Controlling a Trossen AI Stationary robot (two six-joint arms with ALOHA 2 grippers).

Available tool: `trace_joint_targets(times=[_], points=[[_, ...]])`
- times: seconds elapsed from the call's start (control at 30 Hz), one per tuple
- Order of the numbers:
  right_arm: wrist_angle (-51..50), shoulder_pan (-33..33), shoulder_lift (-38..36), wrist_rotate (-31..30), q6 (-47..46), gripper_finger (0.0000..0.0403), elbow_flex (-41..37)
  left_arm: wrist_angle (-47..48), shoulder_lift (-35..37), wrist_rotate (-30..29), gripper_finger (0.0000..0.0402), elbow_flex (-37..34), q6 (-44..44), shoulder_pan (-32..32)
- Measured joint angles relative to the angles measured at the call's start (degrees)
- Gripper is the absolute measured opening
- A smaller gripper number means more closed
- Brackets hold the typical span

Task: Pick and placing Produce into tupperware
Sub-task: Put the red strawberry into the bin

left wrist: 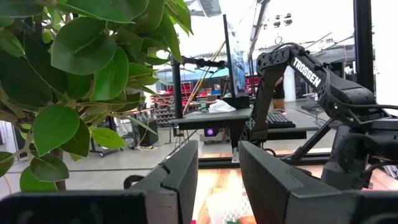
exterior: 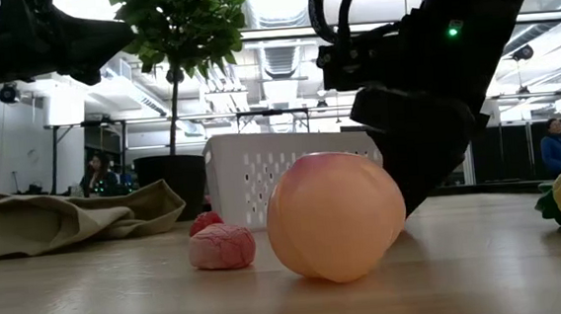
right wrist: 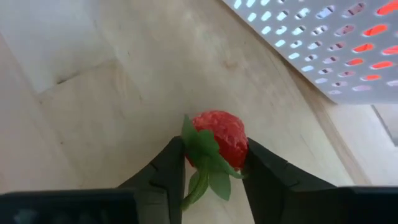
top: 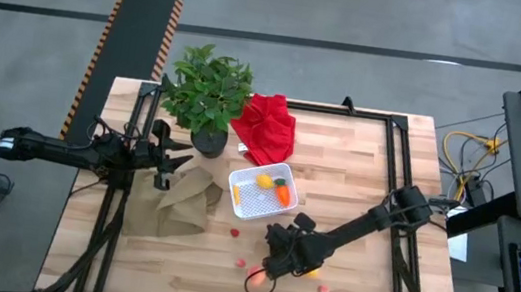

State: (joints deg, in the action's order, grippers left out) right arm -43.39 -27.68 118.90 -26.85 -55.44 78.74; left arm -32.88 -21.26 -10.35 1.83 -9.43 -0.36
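The white tupperware (top: 236, 175) sits mid-table and holds a yellow lemon (top: 264, 181) and an orange carrot (top: 282, 194). My right gripper (top: 276, 261) hangs low over the near part of the table, just short of the tupperware's perforated wall (right wrist: 323, 43), and is shut on a red strawberry (right wrist: 217, 140). A peach (top: 260, 284) lies on the wood just nearer than it, and a yellow fruit (top: 310, 271) lies beside the arm. Small red berries (top: 235, 231) are scattered around. My left gripper (top: 175, 163) waits open and empty beside the potted plant. My right gripper pinches the strawberry between its two fingers, one on each side of the red body (right wrist: 239, 146), with the green leaf cap (right wrist: 202, 152) facing back toward the wrist. The fingers (right wrist: 264, 168) slant down from the table's right. Whether the berry is clear of the wood, I cannot tell.
A crumpled brown cloth lies left of the tupperware. The potted plant (top: 207, 89) and a red cloth (top: 266, 129) stand at the far side. A pink berry (exterior: 223, 248) sits close to the peach (exterior: 334, 216). Another berry (top: 324, 291) lies near the front edge.
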Motion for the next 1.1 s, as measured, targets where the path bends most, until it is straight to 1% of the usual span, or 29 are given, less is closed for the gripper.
trace_joint_targets(times=[0.13, 0.2, 0.43, 0.5, 0.67, 0.9, 1.0, 1.1], points=[[-0.9, 0.1, -1.8, 0.0, 0.2, 0.0095, -0.3, 0.0, 0.0, 0.0, 0.0105, 0.0, 0.0, 0.0], [-1.0, 0.1, -4.0, -0.2, 0.2, 0.0084, -0.2, 0.0, 0.0, 0.0, 0.0105, 0.0, 0.0, 0.0], [-0.8, 0.0, -11.7, -0.2, 2.8, 0.0013, -0.1, 0.0, 0.0, 0.0, 0.0105, 0.0, 0.0, 0.0], [-1.0, 0.0, -13.1, -0.3, 3.9, 0.0009, -0.1, 0.0, 0.0, 0.1, 0.0105, 0.0, 0.0, 0.0], [-0.9, 0.0, -14.7, -0.3, 5.6, 0.0018, -0.1, 0.0, 0.0, 0.2, 0.0105, 0.0, 0.0, 0.0], [-0.8, 0.0, -14.7, -0.2, 5.6, 0.0051, -0.1, 0.0, -0.1, 0.1, 0.0105, 0.0, 0.0, 0.0], [1.3, 0.0, -14.7, -0.2, 5.3, 0.0073, -0.1, 0.0, -0.1, 0.0, 0.0105, 0.0, 0.0, 0.0], [7.2, 0.0, -14.1, -0.2, 6.8, 0.0108, -0.1, 0.0, -0.1, -0.1, 0.0105, 0.0, 0.0, 0.0]])
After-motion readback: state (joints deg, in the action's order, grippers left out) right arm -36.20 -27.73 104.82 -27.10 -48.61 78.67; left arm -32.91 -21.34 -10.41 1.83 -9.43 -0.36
